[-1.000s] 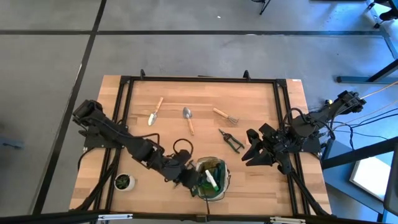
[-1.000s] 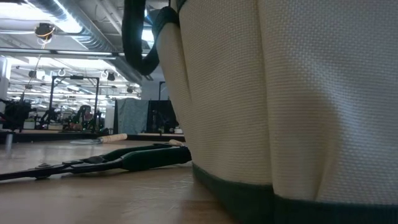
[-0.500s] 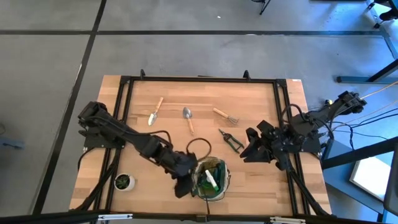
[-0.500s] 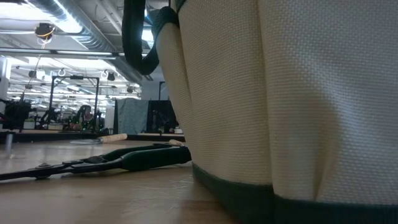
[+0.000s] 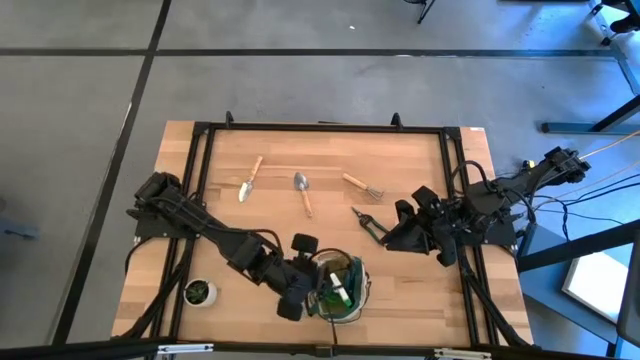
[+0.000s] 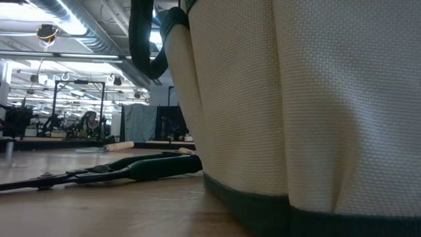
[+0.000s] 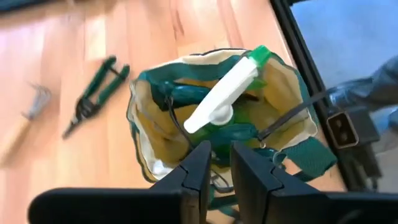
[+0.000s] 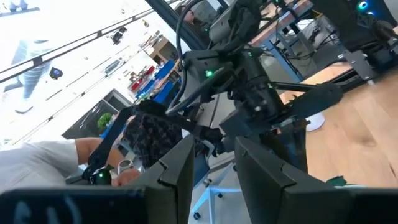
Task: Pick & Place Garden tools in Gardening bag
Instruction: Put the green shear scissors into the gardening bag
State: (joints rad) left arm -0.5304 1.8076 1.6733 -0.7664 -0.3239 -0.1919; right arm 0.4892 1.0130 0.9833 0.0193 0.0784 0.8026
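The gardening bag (image 5: 361, 284) stands near the table's front edge, and its khaki wall (image 6: 296, 131) fills the low view. The spray bottle (image 7: 224, 93) lies slanted inside it, white part up. My left gripper (image 7: 221, 163) hovers above the bag's left rim (image 7: 140, 124), fingers a narrow gap apart with nothing between them. Pruning shears (image 5: 372, 226) lie flat on the table right of centre. My right gripper (image 5: 393, 238) stands open just to their right, clear of them. Two trowels (image 5: 250, 178) (image 5: 302, 192) and a fork (image 5: 362, 186) lie farther back.
A small potted plant (image 5: 200, 292) stands at the front left. A black frame (image 5: 320, 127) borders the table. The bag's dark loop handle (image 6: 141, 39) stands up at its side. In the right wrist view a person (image 8: 56, 162) shows in the room beyond the table.
My left gripper has stayed over the bag and rolled about its own axis. The spray bottle stays in the bag. My right gripper has swung a little toward the shears.
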